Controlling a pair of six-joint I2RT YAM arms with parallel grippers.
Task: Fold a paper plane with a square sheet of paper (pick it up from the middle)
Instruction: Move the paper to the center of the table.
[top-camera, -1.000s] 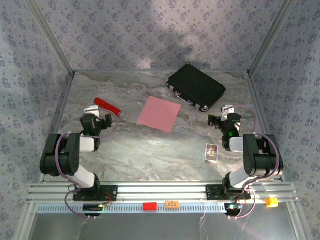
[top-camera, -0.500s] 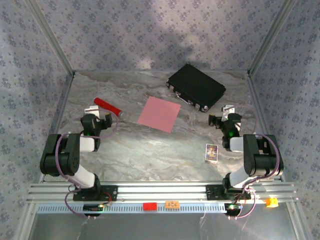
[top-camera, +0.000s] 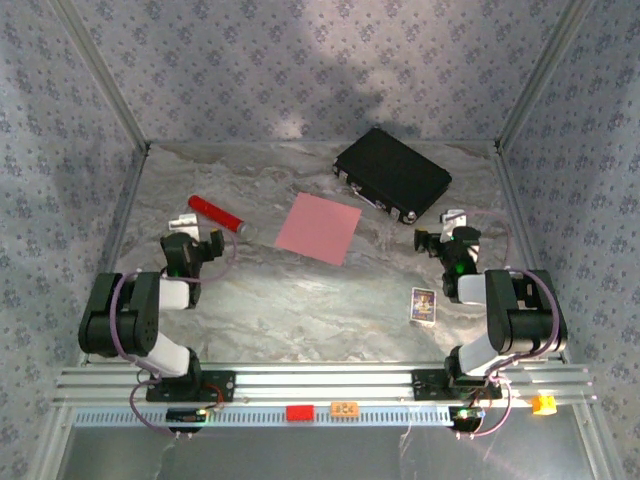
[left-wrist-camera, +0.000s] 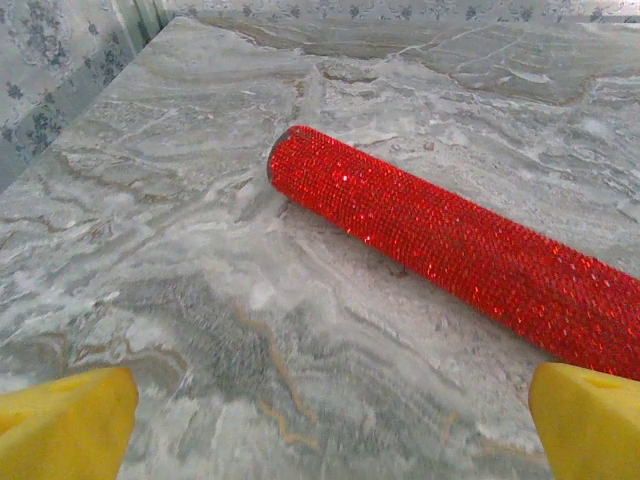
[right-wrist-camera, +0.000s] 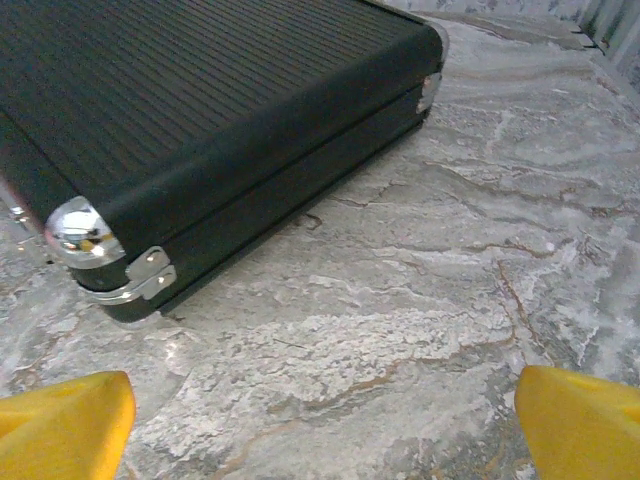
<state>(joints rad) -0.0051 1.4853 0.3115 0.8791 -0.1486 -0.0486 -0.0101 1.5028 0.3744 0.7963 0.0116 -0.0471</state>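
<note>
square sheet of paper (top-camera: 318, 228) flat, frame centre | left gripper (top-camera: 197, 228) jaws apart, empty | right gripper (top-camera: 440, 228) jaws apart, empty

The square sheet of paper (top-camera: 318, 228) looks matt, the red cylinder (left-wrist-camera: 450, 240) glittery, the black case (right-wrist-camera: 200, 110) ribbed with shiny metal corners (right-wrist-camera: 82, 230).

The left arm (top-camera: 122, 318) and the right arm (top-camera: 520, 312) are black, with purple cables. Their fingertips (left-wrist-camera: 62, 420) are yellow.
</note>
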